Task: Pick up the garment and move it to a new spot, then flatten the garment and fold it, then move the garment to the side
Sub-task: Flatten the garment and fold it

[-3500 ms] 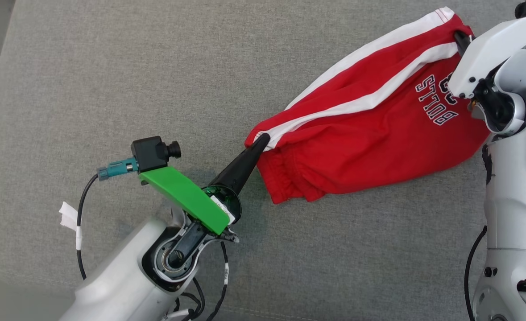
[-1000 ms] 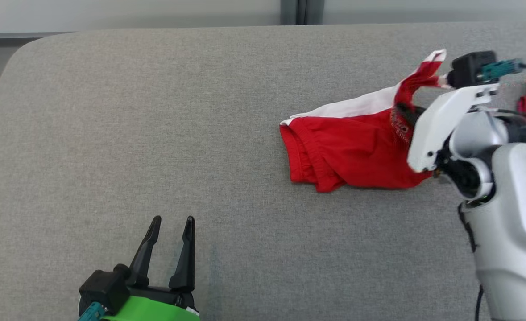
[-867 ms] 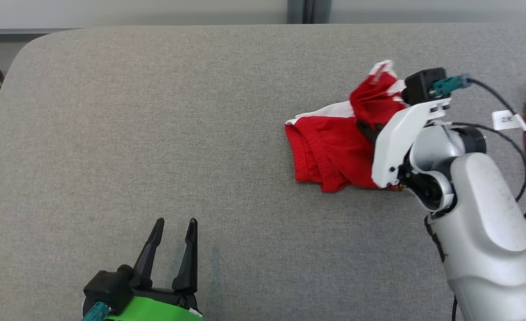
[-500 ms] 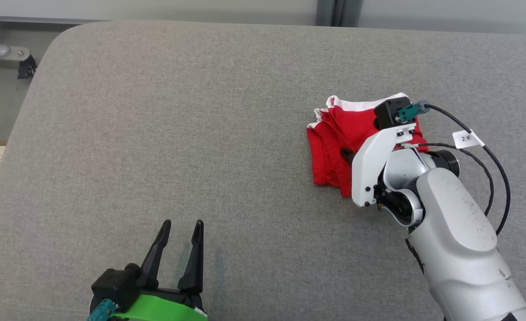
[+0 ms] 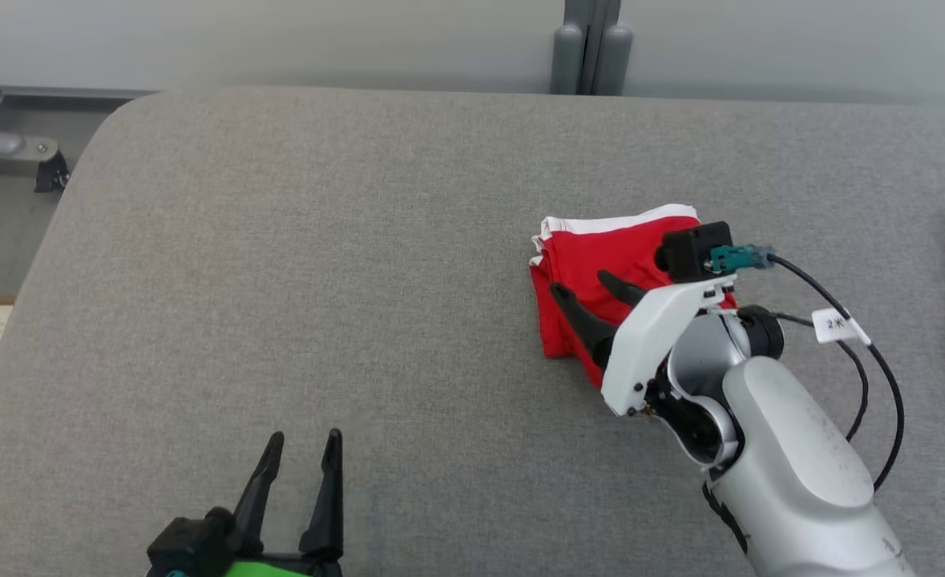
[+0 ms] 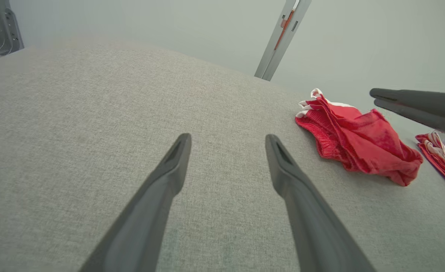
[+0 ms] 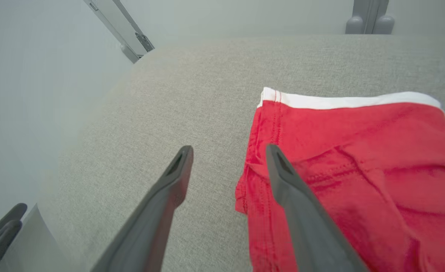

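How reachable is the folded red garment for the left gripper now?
Probably yes: bare grey cushion lies between the open left gripper and the garment, though the right gripper stands open over its edge.

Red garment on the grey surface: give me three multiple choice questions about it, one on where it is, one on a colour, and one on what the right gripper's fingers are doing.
1. In the head view, where does the red garment lie?
A) in the lower left corner
B) right of centre on the grey surface
C) on the floor

2. What colour is the band along its far edge?
A) white
B) blue
C) yellow

3. How do the fingers of the right gripper stand?
A) shut on the garment
B) shut on a cable
C) spread apart, pinching nothing

Answers:
1 B: it lies folded to the right of the middle of the surface.
2 A: a white strip runs along its top edge.
3 C: the right wrist view shows an open gap between the fingers.
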